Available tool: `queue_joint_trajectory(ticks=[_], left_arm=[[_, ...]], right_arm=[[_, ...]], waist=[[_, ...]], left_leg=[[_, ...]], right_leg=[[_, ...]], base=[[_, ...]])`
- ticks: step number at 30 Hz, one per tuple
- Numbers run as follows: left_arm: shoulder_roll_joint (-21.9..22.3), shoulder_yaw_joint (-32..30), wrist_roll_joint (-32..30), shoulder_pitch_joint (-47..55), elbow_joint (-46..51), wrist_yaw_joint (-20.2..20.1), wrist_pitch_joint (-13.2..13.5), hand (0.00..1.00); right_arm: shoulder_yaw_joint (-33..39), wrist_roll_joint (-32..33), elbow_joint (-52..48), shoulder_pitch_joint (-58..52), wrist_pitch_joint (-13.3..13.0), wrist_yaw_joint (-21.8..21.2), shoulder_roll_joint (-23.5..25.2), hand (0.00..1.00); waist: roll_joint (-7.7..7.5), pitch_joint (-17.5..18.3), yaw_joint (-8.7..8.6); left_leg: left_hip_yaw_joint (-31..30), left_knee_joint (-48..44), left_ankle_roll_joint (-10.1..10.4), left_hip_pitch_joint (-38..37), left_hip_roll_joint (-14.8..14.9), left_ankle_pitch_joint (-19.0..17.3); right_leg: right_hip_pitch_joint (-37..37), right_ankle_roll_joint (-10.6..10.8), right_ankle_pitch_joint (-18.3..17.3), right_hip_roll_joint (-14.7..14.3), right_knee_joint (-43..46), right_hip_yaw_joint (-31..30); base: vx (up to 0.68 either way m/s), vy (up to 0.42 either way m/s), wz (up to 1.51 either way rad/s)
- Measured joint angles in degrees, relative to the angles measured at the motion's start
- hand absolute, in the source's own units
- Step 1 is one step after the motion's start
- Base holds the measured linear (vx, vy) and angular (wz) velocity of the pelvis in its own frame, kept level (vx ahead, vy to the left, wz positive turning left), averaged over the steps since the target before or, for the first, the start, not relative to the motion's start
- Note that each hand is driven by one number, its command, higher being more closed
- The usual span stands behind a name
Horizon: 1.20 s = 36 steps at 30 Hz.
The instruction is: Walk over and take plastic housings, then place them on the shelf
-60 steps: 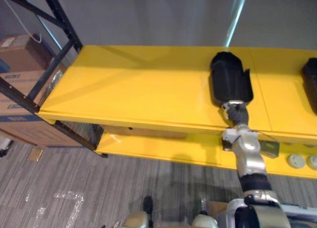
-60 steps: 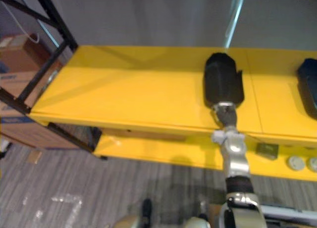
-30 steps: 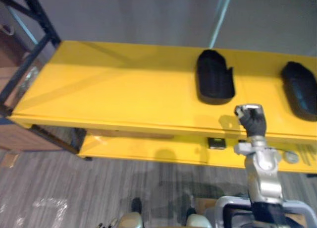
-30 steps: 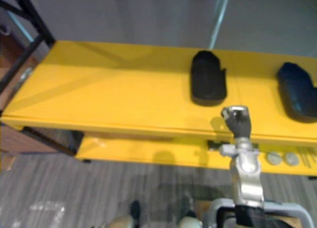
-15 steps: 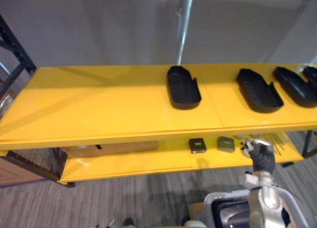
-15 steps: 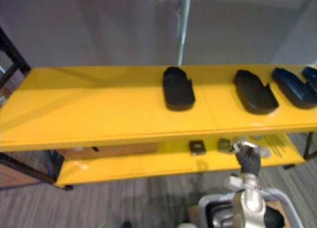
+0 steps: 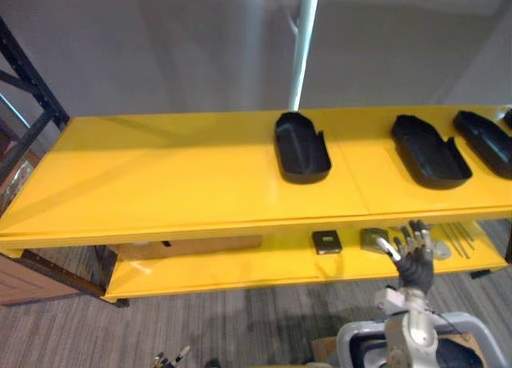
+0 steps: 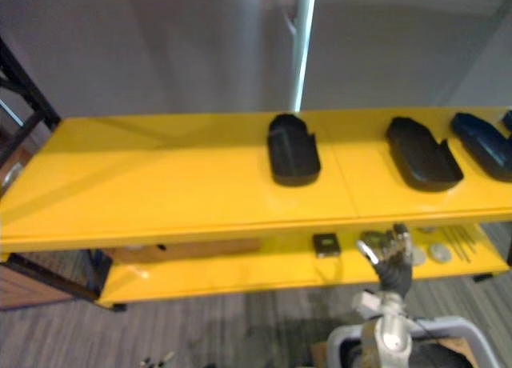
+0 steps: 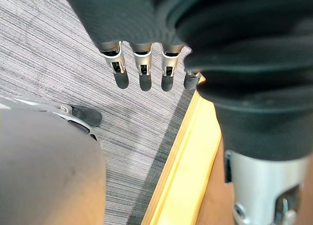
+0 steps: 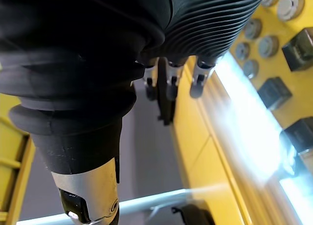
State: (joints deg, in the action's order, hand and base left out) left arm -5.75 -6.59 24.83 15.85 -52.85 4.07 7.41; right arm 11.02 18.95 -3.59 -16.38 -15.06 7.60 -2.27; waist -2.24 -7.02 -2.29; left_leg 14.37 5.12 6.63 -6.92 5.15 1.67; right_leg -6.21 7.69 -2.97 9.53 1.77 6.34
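The yellow shelf (image 7: 160,172) carries four black plastic housings on its top level: the leftmost housing (image 7: 302,148) lies alone, the second, third and fourth housings lie near each other to the right. The right robot hand (image 7: 414,258) hangs empty before the lower level, fingers spread. The left robot hand (image 9: 143,63) hangs over the floor (image 9: 49,49), fingers straight, holding nothing. Three small dark blocks (image 7: 326,241) sit on the lower level.

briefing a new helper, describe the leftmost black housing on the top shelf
Find the long yellow shelf against the grey wall. On its top level, the housing lies in front of the pale vertical pole; it is the leftmost, set apart from the other housings at the right end.
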Motion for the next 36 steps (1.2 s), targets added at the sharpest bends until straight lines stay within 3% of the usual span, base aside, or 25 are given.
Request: queue_joint_trajectory(ticks=[7,11,16,22,26,27,30,32,36], left_arm=[[1.4,-3.4,0.0,0.2,0.5,1.5,0.3,0.00],[2.3,-4.6,-0.7,0.5,4.0,3.7,1.9,0.00],[2.5,-6.4,-5.2,-0.8,10.3,6.8,3.9,0.00],[1.3,-6.2,-8.0,-0.8,11.3,6.2,3.7,0.00],[1.5,-5.2,-10.2,-1.9,11.4,5.7,3.7,0.00],[1.4,-4.4,-10.2,-2.4,11.5,5.7,3.7,0.00],[0.2,-1.2,-12.4,-4.7,11.6,5.5,3.7,0.00],[-0.7,1.2,-12.5,-6.9,11.7,5.0,3.7,0.00],[-0.9,4.0,-14.1,-13.1,11.7,4.6,3.7,0.00]], right_arm=[[0.0,0.0,0.9,-0.3,0.0,0.1,-1.5,0.00],[0.3,0.0,3.3,0.8,0.3,0.1,-4.3,0.00],[1.1,-1.1,4.9,8.8,0.5,0.1,-6.6,0.00],[-0.1,-1.8,4.8,10.3,0.5,3.7,-6.9,0.00],[2.1,-1.8,3.3,8.2,1.1,5.1,-8.3,0.00],[3.0,-1.8,2.6,7.5,1.4,5.1,-8.6,0.00],[6.0,-1.7,-0.6,5.6,1.4,5.1,-9.3,0.00],[7.1,-1.7,-1.2,5.1,1.3,5.2,-9.5,0.00],[8.2,-1.7,-2.4,3.7,1.3,6.1,-9.4,0.00]], waist=[[-0.36,0.3,0.08],[-0.40,0.5,0.27],[-0.96,-3.1,1.63],[-2.14,-4.5,2.56],[-2.51,-4.7,1.10],[-2.73,-4.8,1.15],[-3.24,-5.2,-1.16],[-3.29,-5.3,-1.77],[-3.07,-6.8,-3.99]], left_leg=[[-0.1,0.0,0.4,0.2,0.5,-0.3],[-3.0,-0.4,0.4,1.9,0.3,-0.1],[-5.6,-7.7,-0.2,5.2,1.0,-2.9],[-2.7,-7.6,0.2,5.3,0.9,-3.7],[-0.1,-8.7,0.7,5.2,1.5,-4.2],[0.7,-9.9,0.8,5.2,2.1,-5.0],[2.8,-16.2,1.1,6.8,4.7,-8.7],[4.8,-18.9,1.2,7.3,6.1,-10.5],[7.1,-22.0,0.9,8.3,7.0,-12.9]], right_leg=[[0.0,-0.5,0.2,-0.6,-1.6,-0.1],[0.2,-0.3,0.4,-0.6,-1.5,2.0],[1.2,-0.4,0.6,-0.4,2.4,3.0],[3.3,-0.9,-0.1,0.4,2.6,2.0],[4.9,-1.0,-0.1,-0.3,2.5,-0.8],[5.2,-1.1,0.0,-0.8,2.5,-1.9],[5.4,-1.1,1.1,-2.6,1.8,-4.6],[5.8,-1.0,2.2,-3.5,1.2,-6.7],[6.9,-0.9,3.7,-4.0,0.5,-9.7]], base=[[0.00,-0.002,-0.02],[0.04,-0.007,0.29],[-0.03,0.002,0.12],[-0.09,0.004,-0.23],[-0.04,-0.001,-0.36],[0.03,0.002,-0.58],[0.04,0.000,-0.48],[0.06,0.031,-0.55],[0.04,0.060,-0.45]])
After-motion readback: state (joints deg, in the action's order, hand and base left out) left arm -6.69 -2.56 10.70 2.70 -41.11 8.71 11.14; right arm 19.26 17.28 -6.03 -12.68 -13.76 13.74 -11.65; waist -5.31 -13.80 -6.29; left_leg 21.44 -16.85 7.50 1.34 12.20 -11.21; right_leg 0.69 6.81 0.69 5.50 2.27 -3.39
